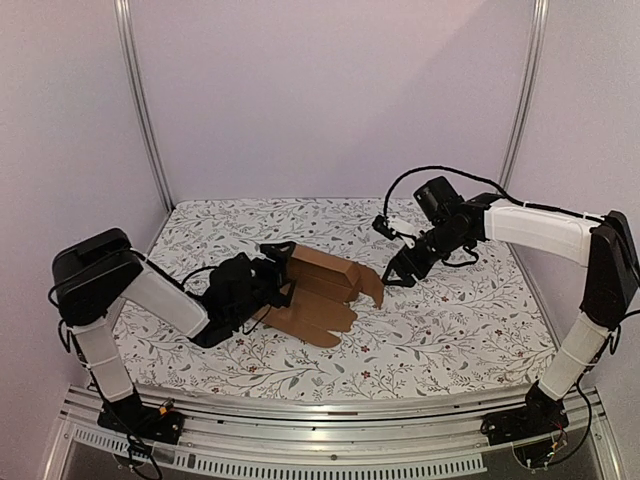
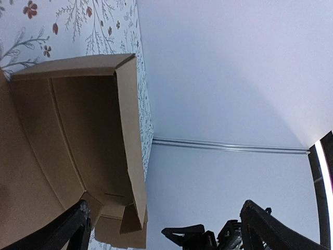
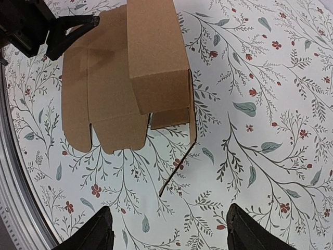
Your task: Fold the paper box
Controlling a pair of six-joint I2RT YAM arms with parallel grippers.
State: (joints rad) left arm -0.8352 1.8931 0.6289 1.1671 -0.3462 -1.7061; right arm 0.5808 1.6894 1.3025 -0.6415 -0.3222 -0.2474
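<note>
The paper box (image 1: 325, 300) is brown cardboard lying mid-table, partly folded. A raised oblong section (image 3: 156, 52) sits beside a flat panel with tabs (image 3: 99, 104), and a thin flap (image 3: 179, 172) stands on edge at its right end. My left gripper (image 1: 283, 272) is at the box's left end with its jaws wide open. In the left wrist view the box wall (image 2: 78, 130) lies beside the left finger (image 2: 78, 229) of that gripper (image 2: 165, 208), ungripped. My right gripper (image 1: 393, 272) hovers open just off the box's right end. In its own wrist view, only tablecloth lies between the jaws of this gripper (image 3: 169, 219).
A floral tablecloth (image 1: 450, 320) covers the table. White walls and upright metal posts (image 1: 145, 110) enclose the back and sides. A metal rail (image 1: 330, 440) runs along the near edge. A black cable (image 1: 420, 175) loops above the right wrist.
</note>
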